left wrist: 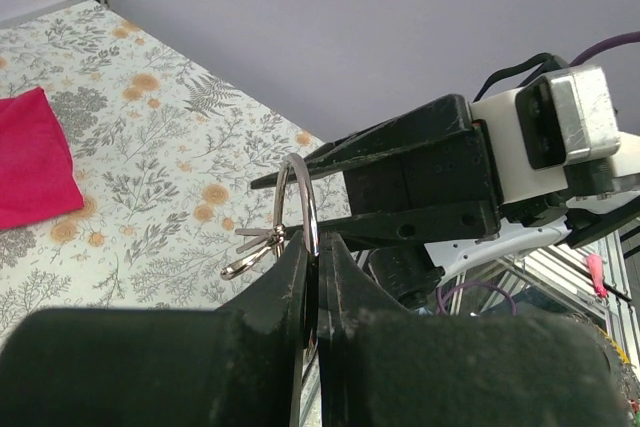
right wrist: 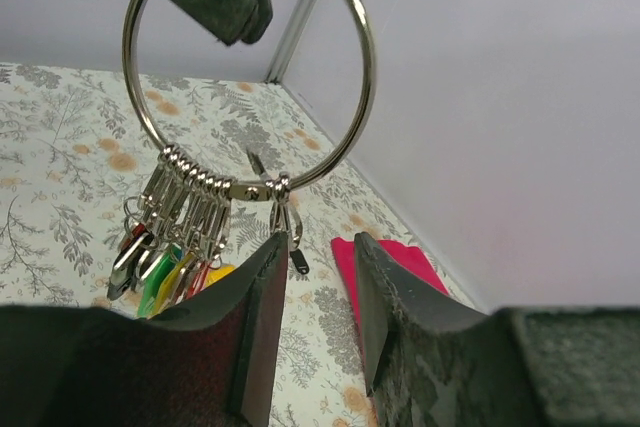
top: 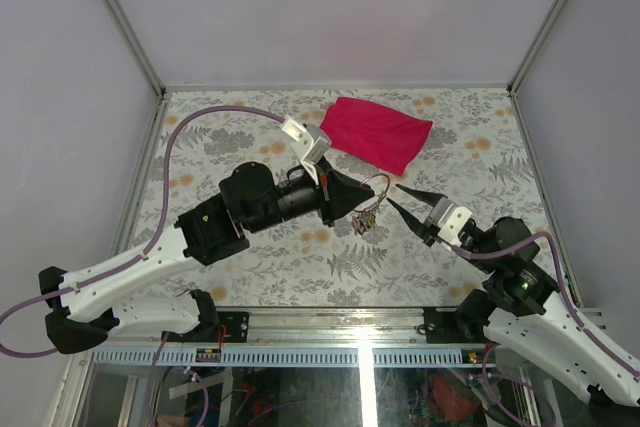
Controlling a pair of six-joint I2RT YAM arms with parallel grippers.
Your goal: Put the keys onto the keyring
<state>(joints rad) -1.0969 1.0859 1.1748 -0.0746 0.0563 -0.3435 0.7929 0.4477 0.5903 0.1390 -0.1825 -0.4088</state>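
Note:
The keyring (top: 374, 185) is a thin silver ring held upright above the table, with my left gripper (top: 350, 197) shut on its rim. In the left wrist view the ring (left wrist: 301, 197) stands edge-on between the closed fingers (left wrist: 285, 287). A bunch of small keys (right wrist: 165, 267) with green, yellow and red heads hangs on clips from the ring's (right wrist: 355, 42) lower arc. One separate clip (right wrist: 284, 215) hangs beside them. My right gripper (right wrist: 320, 247) is open just below that clip, nothing between its fingers. From above, the right gripper (top: 393, 193) points at the ring from the right.
A magenta cloth (top: 380, 134) lies on the floral table at the back, right of centre, also showing past my right finger (right wrist: 395, 257). White walls and metal frame posts (top: 120, 22) close in the table on three sides.

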